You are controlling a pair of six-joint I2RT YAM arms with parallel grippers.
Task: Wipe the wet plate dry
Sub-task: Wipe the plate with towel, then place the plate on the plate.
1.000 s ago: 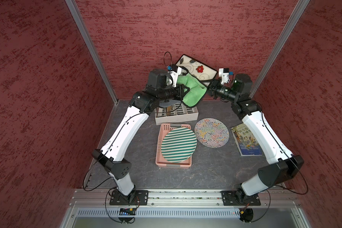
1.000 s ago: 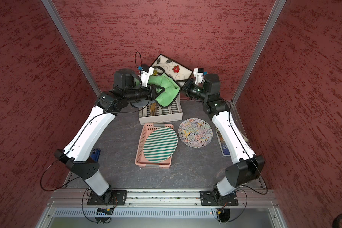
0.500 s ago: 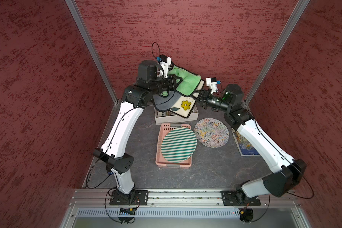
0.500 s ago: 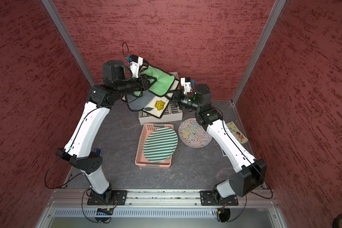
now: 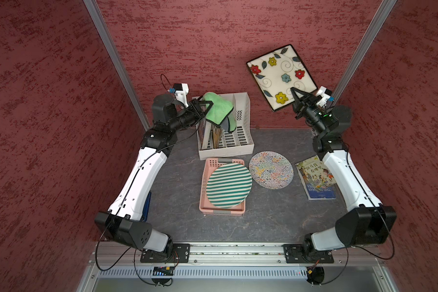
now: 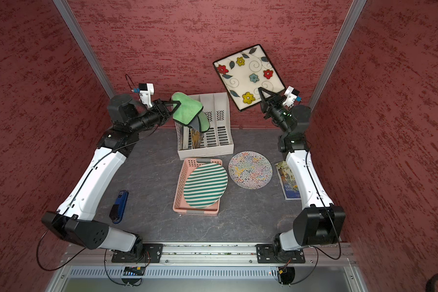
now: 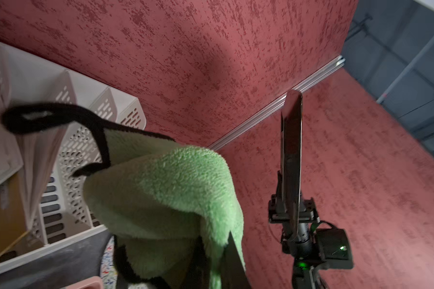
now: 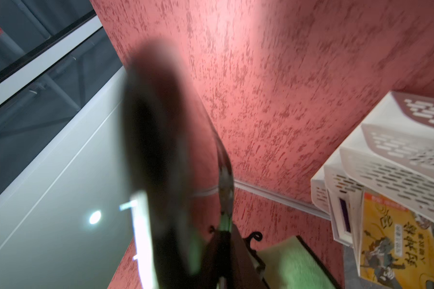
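Against red wall [image 5: 213, 38], right hand [image 5: 295, 97] holds plate [image 5: 276, 73] aloft.

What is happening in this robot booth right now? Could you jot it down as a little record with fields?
Right gripper: shut on the edge of the square flowered plate, held up in the air
Left gripper: shut on the green cloth, raised by the file rack
Cloth and plate: apart, not touching
On the table: striped plate in the pink basket, speckled plate beside it, book
Wiping: not under way
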